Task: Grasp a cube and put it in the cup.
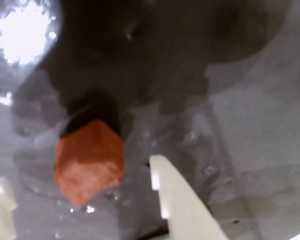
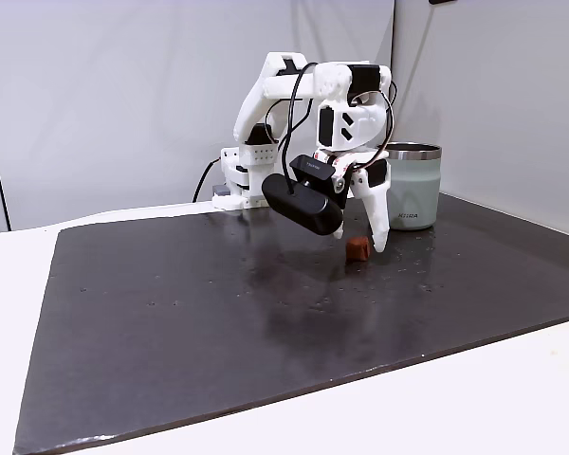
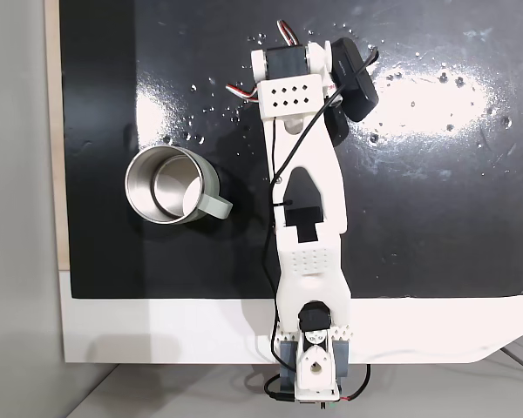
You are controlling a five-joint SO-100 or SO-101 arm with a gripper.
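Observation:
The small reddish-brown cube [image 1: 90, 162] rests on the wet black mat [image 2: 218, 313]. In a fixed view the cube [image 2: 359, 249] lies just in front of the pale grey-green cup [image 2: 412, 194], which stands upright. My gripper [image 1: 80, 172] is open and lowered over the cube, one white finger [image 1: 177, 205] on each side with a gap to the block. The side fixed view shows the gripper [image 2: 365, 239] down at mat level beside the cube. From above, the cup [image 3: 211, 205] stands empty to the left of my arm [image 3: 301, 174], which hides the cube.
The mat covers most of the white table and carries water droplets [image 3: 436, 78]. My arm's base [image 2: 242, 175] is at the far edge in the side fixed view. A black wrist camera [image 2: 303, 204] hangs off the gripper's right side.

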